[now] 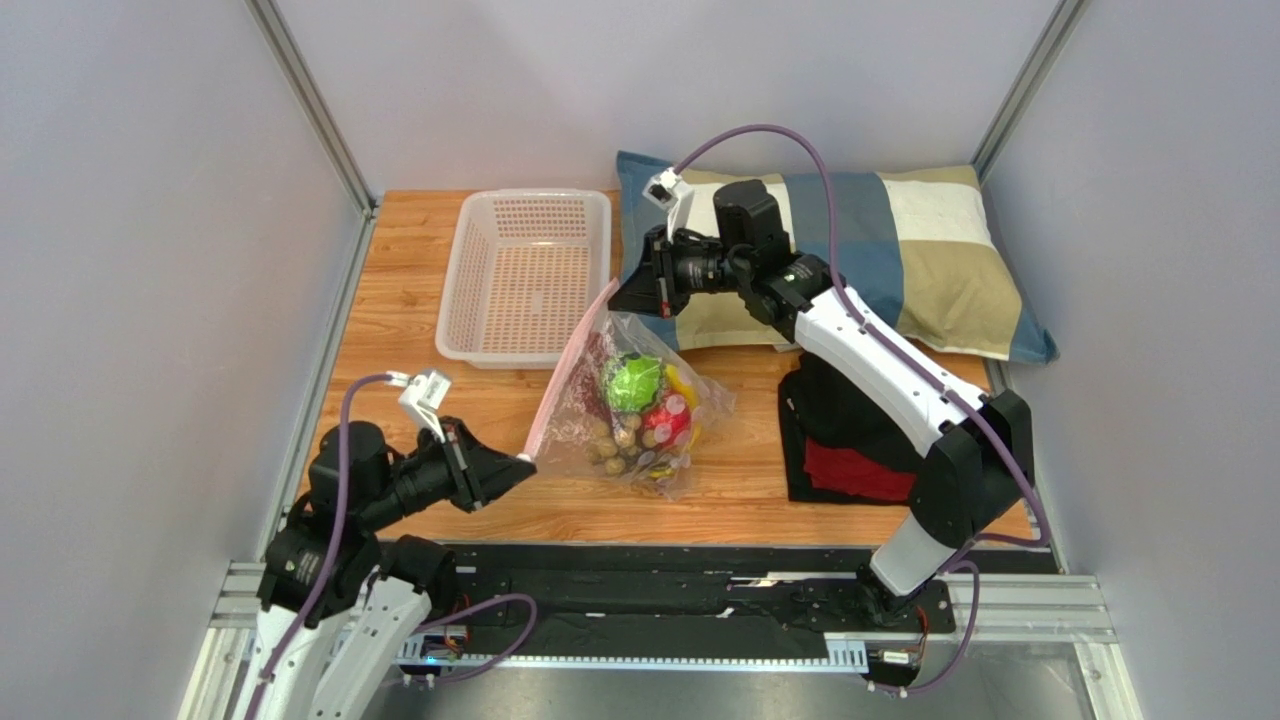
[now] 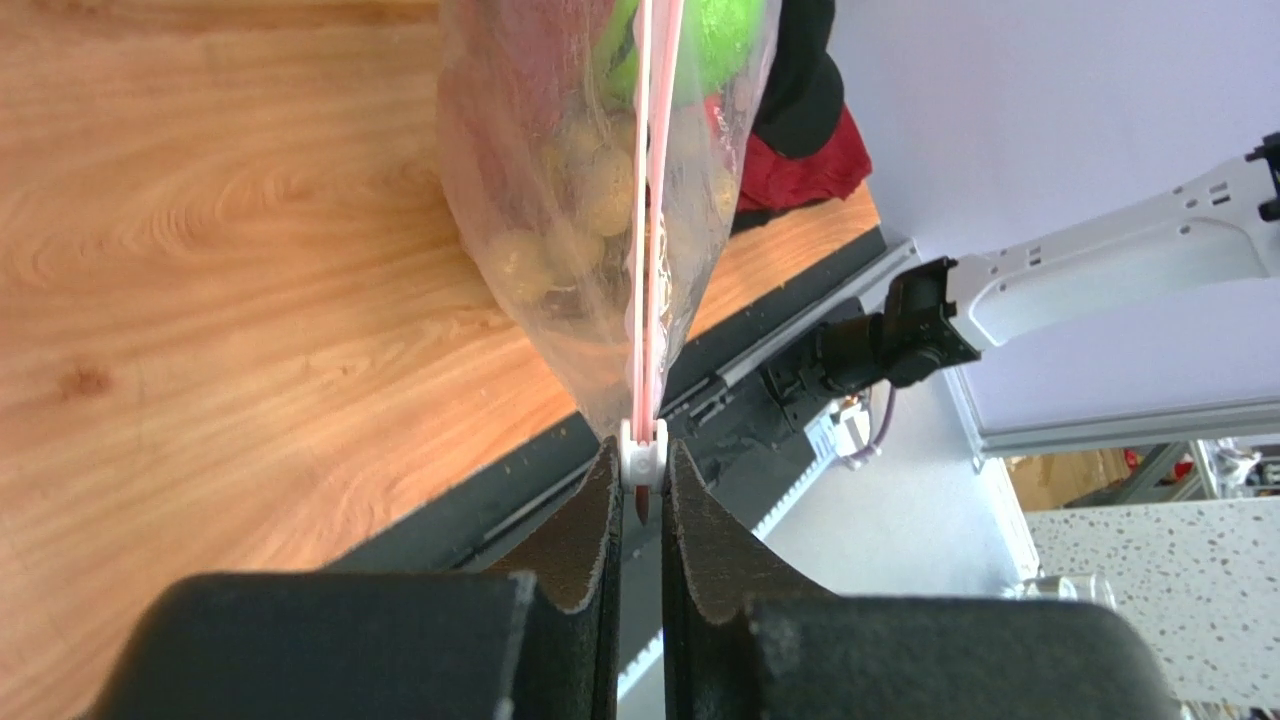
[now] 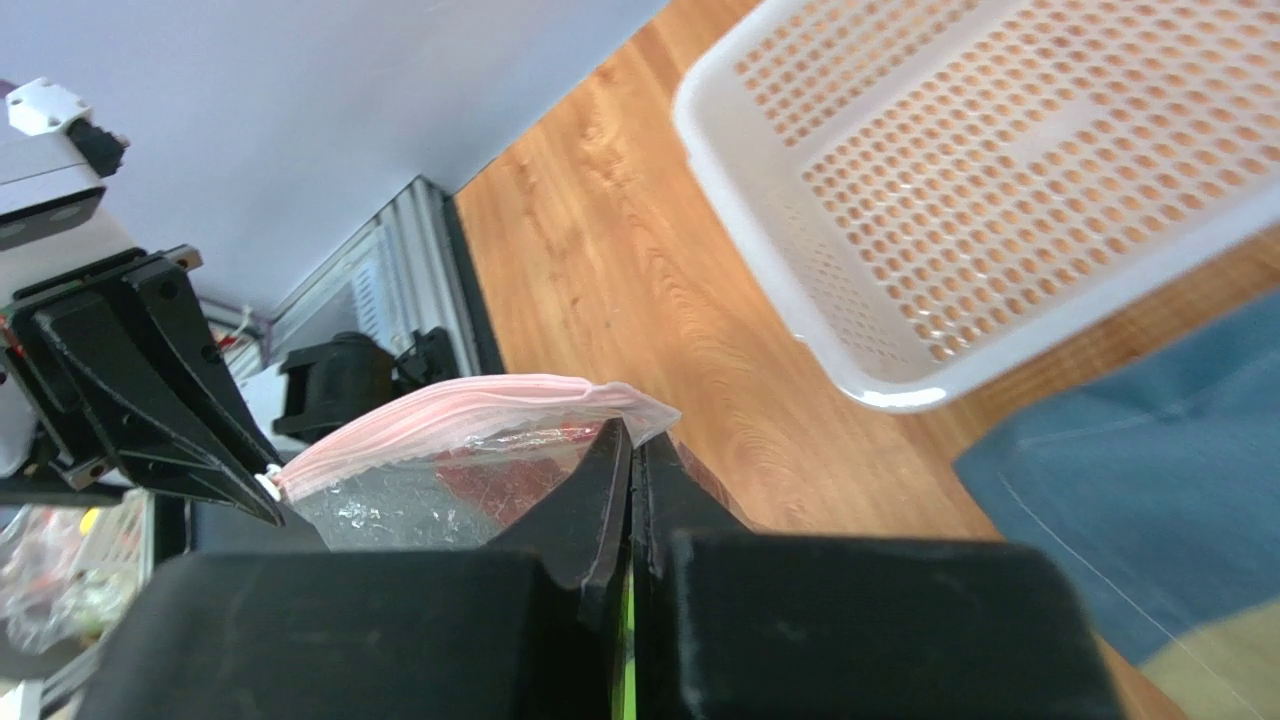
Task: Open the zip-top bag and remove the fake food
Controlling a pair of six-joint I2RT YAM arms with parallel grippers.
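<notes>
The zip-top bag hangs stretched between both grippers above the wooden table, its pink zip strip pulled taut. My left gripper is shut on the small white slider at the near end of the strip. At the far top corner of the bag, my right gripper is shut on the plastic. The fake food sits inside the bag: a green ball, brownish round pieces and red pieces. The strip looks closed along its length.
A white mesh basket stands behind the bag at the back left. A blue and beige pillow lies at the back right, under the right arm. A red and black cloth lies to the right of the bag.
</notes>
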